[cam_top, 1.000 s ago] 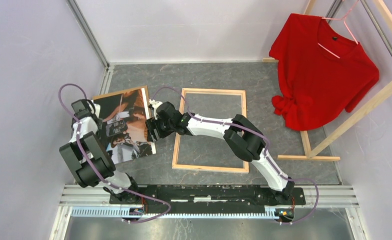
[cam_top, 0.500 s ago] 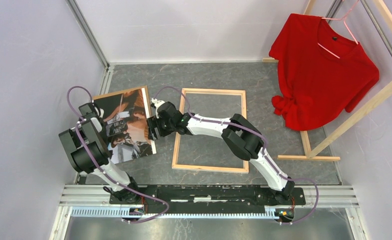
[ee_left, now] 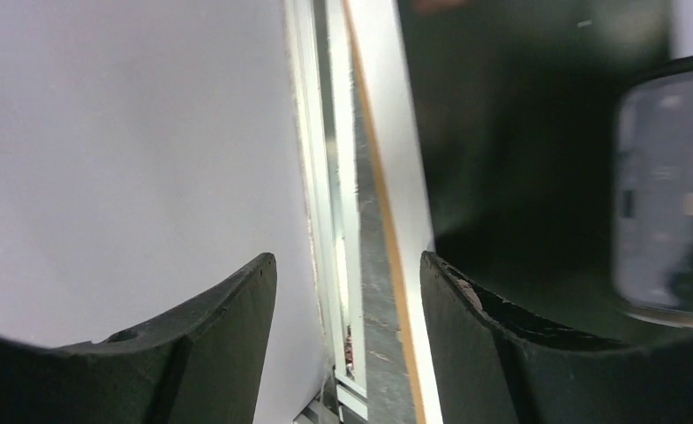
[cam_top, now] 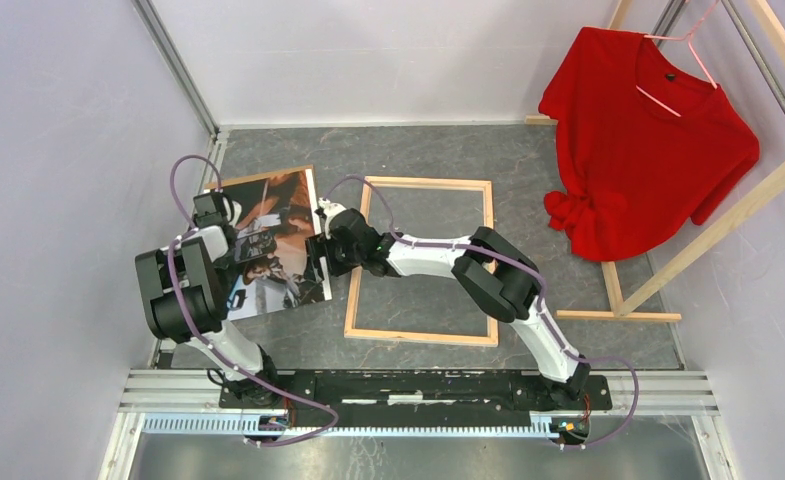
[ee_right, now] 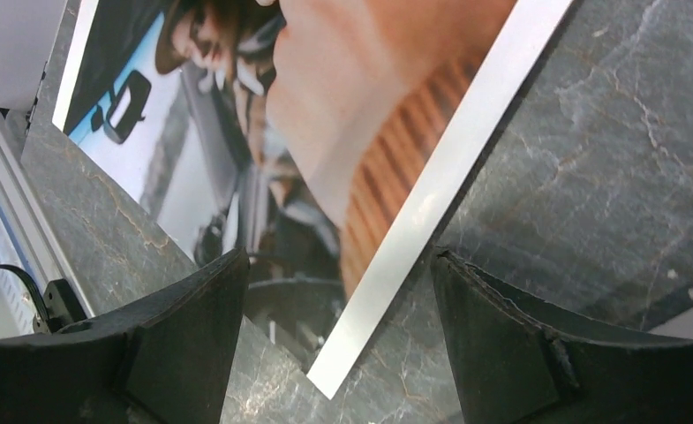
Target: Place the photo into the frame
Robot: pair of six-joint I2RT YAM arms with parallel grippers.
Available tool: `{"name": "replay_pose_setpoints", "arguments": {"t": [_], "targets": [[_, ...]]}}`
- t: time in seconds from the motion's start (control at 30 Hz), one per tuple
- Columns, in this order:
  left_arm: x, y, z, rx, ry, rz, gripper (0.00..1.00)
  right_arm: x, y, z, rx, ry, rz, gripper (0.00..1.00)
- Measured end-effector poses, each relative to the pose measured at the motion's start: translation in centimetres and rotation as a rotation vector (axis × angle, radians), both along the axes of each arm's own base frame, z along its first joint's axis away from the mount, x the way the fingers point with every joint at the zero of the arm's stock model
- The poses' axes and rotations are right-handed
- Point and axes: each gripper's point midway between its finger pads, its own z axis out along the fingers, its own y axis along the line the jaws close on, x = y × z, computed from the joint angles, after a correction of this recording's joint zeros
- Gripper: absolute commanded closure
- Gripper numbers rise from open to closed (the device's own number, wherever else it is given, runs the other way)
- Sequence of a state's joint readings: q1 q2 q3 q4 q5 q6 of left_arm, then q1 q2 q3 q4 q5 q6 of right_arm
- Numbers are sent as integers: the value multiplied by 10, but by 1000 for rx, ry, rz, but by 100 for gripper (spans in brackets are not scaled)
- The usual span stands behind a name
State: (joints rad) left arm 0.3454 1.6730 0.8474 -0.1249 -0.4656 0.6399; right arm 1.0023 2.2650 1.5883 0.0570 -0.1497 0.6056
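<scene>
Seen from above, the left arm (cam_top: 180, 292) covered the near-left part of the photo (cam_top: 278, 215), and the right arm (cam_top: 488, 275) crossed the left rail of the frame (cam_top: 428, 182), so neither was seen whole. The photo lay print side up on the worktop (cam_top: 418, 150), just left of the frame and outside it. The frame lay flat, bare light wood upward. A thin brown strip (cam_top: 258, 179) ran along the photo's far and left edges, and the rest of it was hidden under the print.

The left end effector (ee_left: 347, 261) had its fingers well apart astride the photo's left edge, one over the print and one beyond it. That close view was too blurred to show any contact. The right end effector (ee_right: 340, 265) was spread wide around the white-bordered right edge of the photo, holding nothing.

The worktop was grey with stone-like veining, bounded by aluminium rails (cam_top: 175, 62) and pale lilac walls (cam_top: 368, 60). At far right a red T-shirt (cam_top: 648, 150) hung on a pink hanger (cam_top: 680, 55) from a bare-wood rack (cam_top: 728, 225), which was cut off at the view's edge.
</scene>
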Motion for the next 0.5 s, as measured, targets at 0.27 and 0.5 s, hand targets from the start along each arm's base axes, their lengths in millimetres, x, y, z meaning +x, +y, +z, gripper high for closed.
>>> {"name": "replay_pose_setpoints", "arguments": {"t": [0.27,0.5], "targets": [[6,-16,-2,-12,-7,-45,32,-13,-11,1,-7,55,-6,18],[3,-20,-2,-26,-15,-57,32,-38,-21,0,-42,167,5,20]]}}
